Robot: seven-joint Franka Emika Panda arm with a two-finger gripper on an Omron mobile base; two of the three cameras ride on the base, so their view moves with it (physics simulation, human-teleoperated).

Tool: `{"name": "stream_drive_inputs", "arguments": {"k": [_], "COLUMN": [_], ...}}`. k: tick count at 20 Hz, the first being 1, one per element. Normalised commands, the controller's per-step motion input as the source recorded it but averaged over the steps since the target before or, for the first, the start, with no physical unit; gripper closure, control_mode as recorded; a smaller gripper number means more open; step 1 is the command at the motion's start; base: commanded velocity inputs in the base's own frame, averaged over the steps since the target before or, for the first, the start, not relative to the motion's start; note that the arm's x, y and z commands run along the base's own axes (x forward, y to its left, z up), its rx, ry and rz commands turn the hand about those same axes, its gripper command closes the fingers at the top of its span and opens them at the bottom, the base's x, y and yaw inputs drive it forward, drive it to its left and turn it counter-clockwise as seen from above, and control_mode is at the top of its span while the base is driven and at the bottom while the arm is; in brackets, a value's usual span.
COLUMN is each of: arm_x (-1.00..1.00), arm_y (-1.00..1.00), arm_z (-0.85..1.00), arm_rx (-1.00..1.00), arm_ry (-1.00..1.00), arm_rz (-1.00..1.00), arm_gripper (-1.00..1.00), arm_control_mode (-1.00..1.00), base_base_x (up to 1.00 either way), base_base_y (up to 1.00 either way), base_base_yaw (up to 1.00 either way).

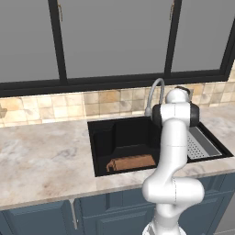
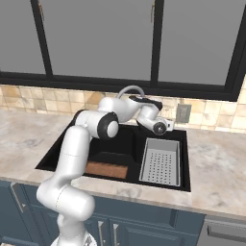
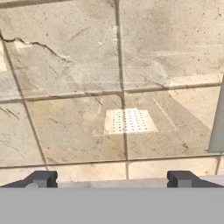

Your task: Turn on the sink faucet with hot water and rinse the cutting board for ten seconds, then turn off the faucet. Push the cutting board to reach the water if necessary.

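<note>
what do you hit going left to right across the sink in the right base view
cutting board on the floor of the sink → dark divider → grey perforated drain tray → marble counter

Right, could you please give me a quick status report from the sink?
Gripper open, empty, facing the tiled backsplash. Cutting board flat in sink, no water from faucet. Drain tray beside the board.
</note>
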Motion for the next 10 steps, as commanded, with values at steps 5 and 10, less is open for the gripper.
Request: {"name": "stream_drive_inputs", "arguments": {"k": [5, 10], "arm_x": [-0.72, -0.7], "arm_y": [-1.0, -0.99], "arm_z": [-0.3, -0.3], "arm_rx": [0.0, 0.0], "arm_ry": [0.05, 0.04], "arm_rz": [0.07, 0.08], "arm_gripper": [-1.0, -1.0], "arm_control_mode": [-1.0, -1.0], "base_base_x": [0.0, 0.0], "base_base_y": [0.0, 0.0], "base_base_yaw": [0.0, 0.0]}}
